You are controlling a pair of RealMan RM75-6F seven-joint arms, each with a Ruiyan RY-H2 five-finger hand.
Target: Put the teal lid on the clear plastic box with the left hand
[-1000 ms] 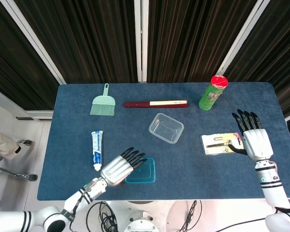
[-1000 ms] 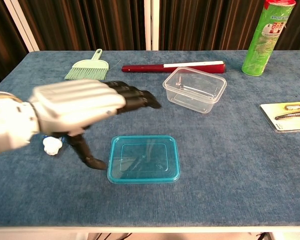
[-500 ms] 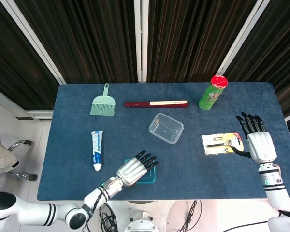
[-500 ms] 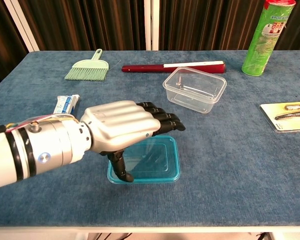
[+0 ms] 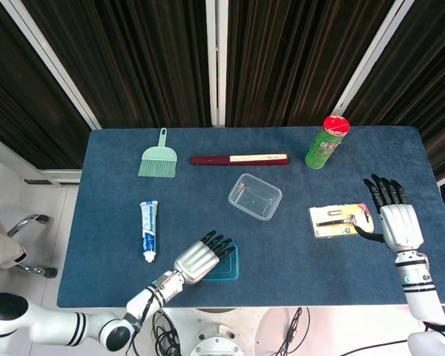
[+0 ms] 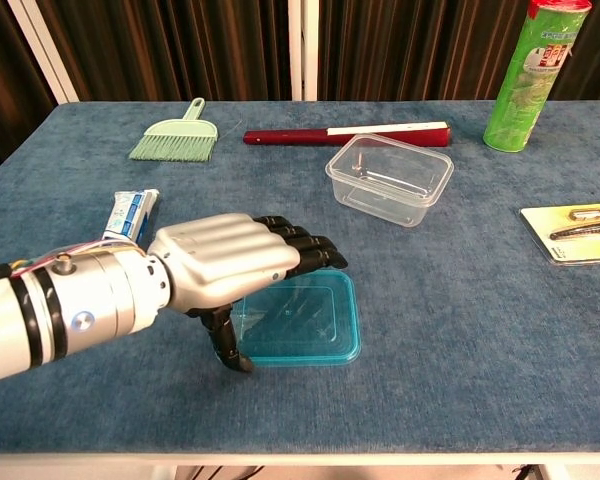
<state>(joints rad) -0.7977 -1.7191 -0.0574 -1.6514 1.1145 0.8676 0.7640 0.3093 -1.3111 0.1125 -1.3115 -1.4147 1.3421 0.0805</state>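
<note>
Left robot hand [image 6: 230, 265] covers the teal lid's [image 6: 305, 320] left half; any grip seems hidden.

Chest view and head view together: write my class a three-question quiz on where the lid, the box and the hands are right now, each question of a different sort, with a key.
1. True or false: the lid is already on the box.
2. Which hand is over the lid? A) the left hand B) the right hand C) neither
3. Fill in: the green can has a ____ top.

Key
1. False: the lid lies flat on the table, nearer the robot than the box and apart from it.
2. A: its fingers reach over the lid's left part, thumb down at the lid's near left corner.
3. Red.
</note>
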